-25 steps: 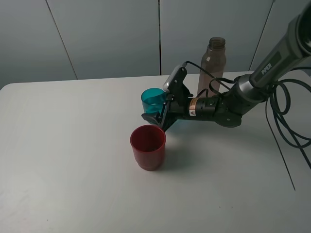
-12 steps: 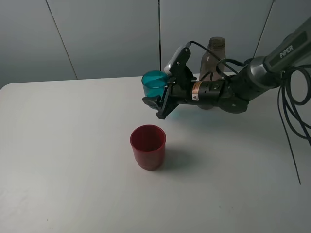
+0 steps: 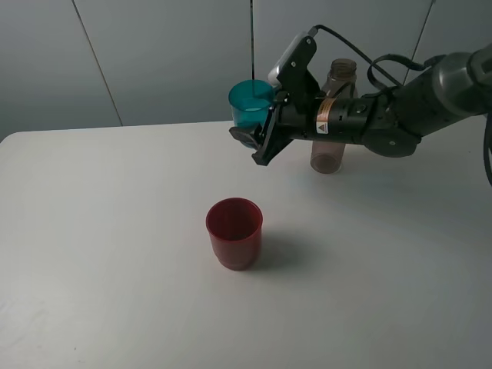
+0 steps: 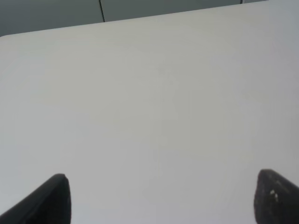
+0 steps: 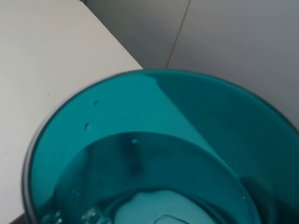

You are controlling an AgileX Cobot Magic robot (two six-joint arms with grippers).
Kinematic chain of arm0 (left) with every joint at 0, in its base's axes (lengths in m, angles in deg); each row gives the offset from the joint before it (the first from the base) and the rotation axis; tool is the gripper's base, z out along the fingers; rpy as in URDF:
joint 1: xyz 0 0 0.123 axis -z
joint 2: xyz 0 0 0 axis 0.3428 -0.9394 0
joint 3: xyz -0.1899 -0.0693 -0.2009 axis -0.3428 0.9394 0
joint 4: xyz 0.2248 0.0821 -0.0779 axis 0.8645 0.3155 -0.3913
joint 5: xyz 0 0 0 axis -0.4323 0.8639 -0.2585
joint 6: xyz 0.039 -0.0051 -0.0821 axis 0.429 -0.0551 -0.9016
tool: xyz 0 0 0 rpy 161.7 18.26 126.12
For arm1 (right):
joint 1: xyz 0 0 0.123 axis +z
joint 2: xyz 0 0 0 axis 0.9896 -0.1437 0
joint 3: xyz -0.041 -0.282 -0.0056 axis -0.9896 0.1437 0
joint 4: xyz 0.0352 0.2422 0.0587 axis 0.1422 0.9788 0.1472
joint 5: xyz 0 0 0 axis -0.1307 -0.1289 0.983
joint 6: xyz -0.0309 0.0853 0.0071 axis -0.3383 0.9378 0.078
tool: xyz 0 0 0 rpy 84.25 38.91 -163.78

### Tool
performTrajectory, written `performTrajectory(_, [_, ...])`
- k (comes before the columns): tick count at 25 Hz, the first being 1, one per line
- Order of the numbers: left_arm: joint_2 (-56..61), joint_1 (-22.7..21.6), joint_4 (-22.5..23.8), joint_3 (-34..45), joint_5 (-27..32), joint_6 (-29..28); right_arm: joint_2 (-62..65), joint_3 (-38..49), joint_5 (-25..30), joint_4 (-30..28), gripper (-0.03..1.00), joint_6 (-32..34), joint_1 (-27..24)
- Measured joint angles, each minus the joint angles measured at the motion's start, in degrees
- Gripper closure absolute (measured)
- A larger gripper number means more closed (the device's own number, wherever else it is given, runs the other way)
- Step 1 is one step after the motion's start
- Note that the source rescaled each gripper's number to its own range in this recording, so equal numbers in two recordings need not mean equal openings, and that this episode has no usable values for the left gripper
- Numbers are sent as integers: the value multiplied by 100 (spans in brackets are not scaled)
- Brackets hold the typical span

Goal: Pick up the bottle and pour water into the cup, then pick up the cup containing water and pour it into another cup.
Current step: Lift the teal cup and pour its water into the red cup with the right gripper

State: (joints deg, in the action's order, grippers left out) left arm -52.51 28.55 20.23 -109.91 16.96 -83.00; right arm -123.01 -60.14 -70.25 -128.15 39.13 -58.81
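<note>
Aloft, translucent teal cup (image 3: 250,106) (tapered, glossy plastic) w/ water.

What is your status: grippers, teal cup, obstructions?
Right gripper shut on teal cup, airborne, upright, water inside. Left gripper open, empty. Red cup on table, nothing between; bottle off the path.

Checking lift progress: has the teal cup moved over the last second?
Yes. Gripped by the right gripper, the teal cup has risen well above the red cup, which stays put.
</note>
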Motion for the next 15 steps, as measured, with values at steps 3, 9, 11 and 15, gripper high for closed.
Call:
performTrajectory(3, [0,0,0,0,0,0,207,192,35,15,87,-9,0])
performTrajectory(9, [0,0,0,0,0,0,687,599,169,268,87,-47,0])
performTrajectory(11, [0,0,0,0,0,0,871,765,272,471,87,-100,0])
performTrajectory(15, [0,0,0,0,0,0,1280,1134,352,748,87,-165,0])
